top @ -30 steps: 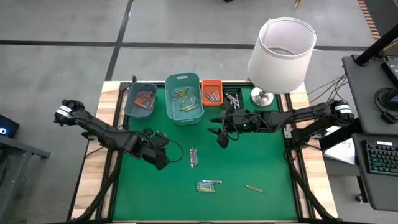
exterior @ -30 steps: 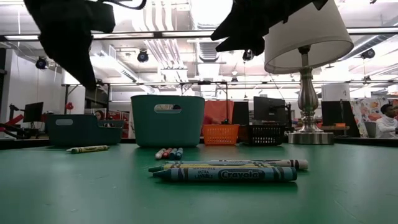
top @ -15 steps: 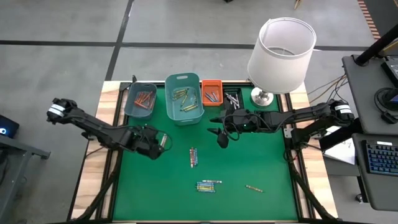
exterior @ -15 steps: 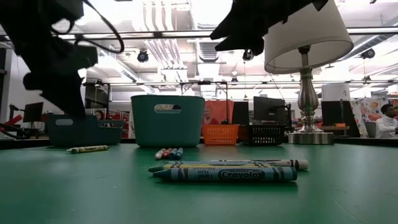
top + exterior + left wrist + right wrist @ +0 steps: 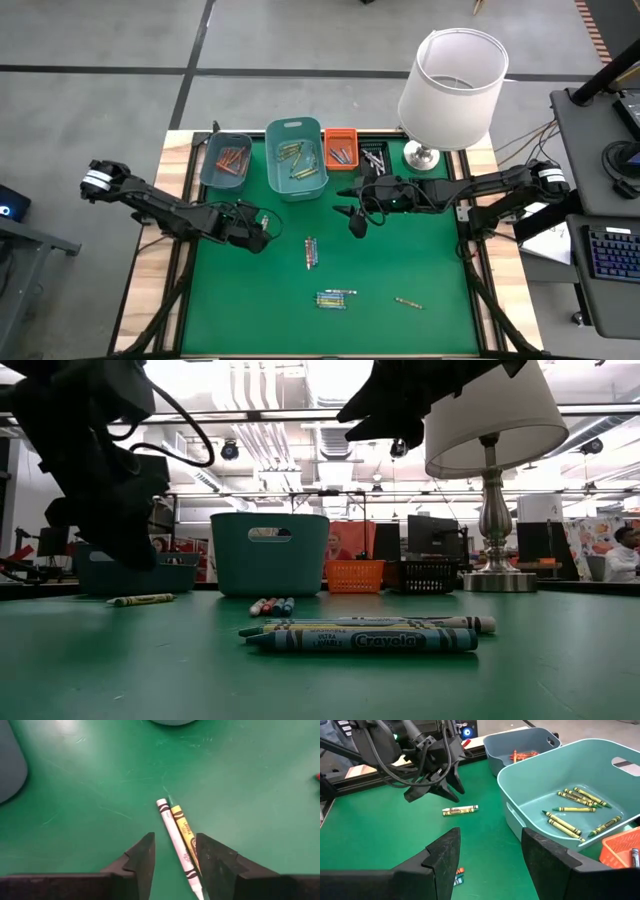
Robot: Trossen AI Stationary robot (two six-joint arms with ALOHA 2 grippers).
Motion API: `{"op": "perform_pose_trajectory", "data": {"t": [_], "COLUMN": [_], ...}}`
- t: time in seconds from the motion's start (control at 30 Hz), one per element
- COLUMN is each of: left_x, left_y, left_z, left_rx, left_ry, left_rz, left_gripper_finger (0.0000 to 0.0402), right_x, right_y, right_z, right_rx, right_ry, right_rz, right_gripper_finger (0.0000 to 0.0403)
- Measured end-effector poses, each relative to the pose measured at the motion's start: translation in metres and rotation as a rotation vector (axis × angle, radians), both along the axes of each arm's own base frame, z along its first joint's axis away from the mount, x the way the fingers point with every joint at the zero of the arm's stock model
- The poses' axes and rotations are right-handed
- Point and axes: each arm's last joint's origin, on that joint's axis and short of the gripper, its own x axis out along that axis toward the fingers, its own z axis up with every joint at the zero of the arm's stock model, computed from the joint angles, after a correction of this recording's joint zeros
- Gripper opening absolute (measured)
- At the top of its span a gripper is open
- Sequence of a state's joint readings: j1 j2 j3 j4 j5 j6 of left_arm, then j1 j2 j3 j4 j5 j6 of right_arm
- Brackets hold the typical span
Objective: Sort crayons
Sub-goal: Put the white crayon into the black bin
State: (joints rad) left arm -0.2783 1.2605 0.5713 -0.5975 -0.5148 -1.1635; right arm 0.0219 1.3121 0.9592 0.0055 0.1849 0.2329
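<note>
A white crayon (image 5: 172, 830) and a yellow-green crayon (image 5: 184, 829) lie side by side on the green mat (image 5: 400, 260), left of its middle. My left gripper (image 5: 175, 857) hangs open a little above them, fingers slanting down on either side, apart from both. The pair also shows in the right wrist view as crayons (image 5: 460, 810) and in the low view as crayons (image 5: 140, 599). More crayons lie mid-mat (image 5: 311, 252), toward the near edge (image 5: 335, 298) and to their right (image 5: 407, 302). My right gripper (image 5: 356, 226) waits open above the mat, near the teal bin (image 5: 296, 158).
Along the far edge stand a grey-blue bin (image 5: 226, 160) with orange-red crayons, the teal bin with yellow-green ones, a small orange bin (image 5: 340, 148) and a black bin (image 5: 373, 158). A lamp (image 5: 452, 80) stands at the far right. Bare mat lies near the front.
My left gripper has come down and gone a little toward the far edge, rolling at the wrist, and now hangs low over the white and yellow-green crayons. The crayons have stayed where they were.
</note>
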Motion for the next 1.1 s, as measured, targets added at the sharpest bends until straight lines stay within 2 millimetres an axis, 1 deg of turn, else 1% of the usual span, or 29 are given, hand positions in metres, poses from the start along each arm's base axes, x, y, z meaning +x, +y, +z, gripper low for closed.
{"op": "perform_pose_trajectory", "data": {"t": [0.1, 0.2, 0.67, 0.87, 0.97, 1.1], "left_x": [0.001, 0.002, 0.009, 0.011, 0.012, 0.012], "left_y": [0.000, -0.001, -0.003, -0.003, -0.003, -0.004], "left_z": [-0.004, -0.010, -0.032, -0.037, -0.040, -0.041], "left_rx": [0.004, 0.007, 0.024, 0.040, 0.045, 0.042], "left_ry": [0.014, 0.024, 0.102, 0.120, 0.134, 0.134], "left_rz": [0.000, 0.001, 0.017, 0.025, 0.024, 0.023], "left_gripper_finger": [0.0142, 0.0147, 0.0141, 0.0140, 0.0127, 0.0084], "right_x": [0.000, 0.000, 0.000, 0.000, 0.000, 0.000], "right_y": [0.000, 0.000, 0.000, 0.000, 0.000, 0.000], "right_z": [0.000, 0.000, 0.000, 0.000, 0.000, 0.000], "right_rx": [0.000, 0.000, 0.000, -0.001, 0.000, -0.006], "right_ry": [0.000, 0.001, 0.001, 0.001, 0.001, 0.002], "right_rz": [0.000, 0.000, 0.000, 0.000, 0.000, 0.002], "right_gripper_finger": [0.0201, 0.0201, 0.0201, 0.0201, 0.0201, 0.0201]}}
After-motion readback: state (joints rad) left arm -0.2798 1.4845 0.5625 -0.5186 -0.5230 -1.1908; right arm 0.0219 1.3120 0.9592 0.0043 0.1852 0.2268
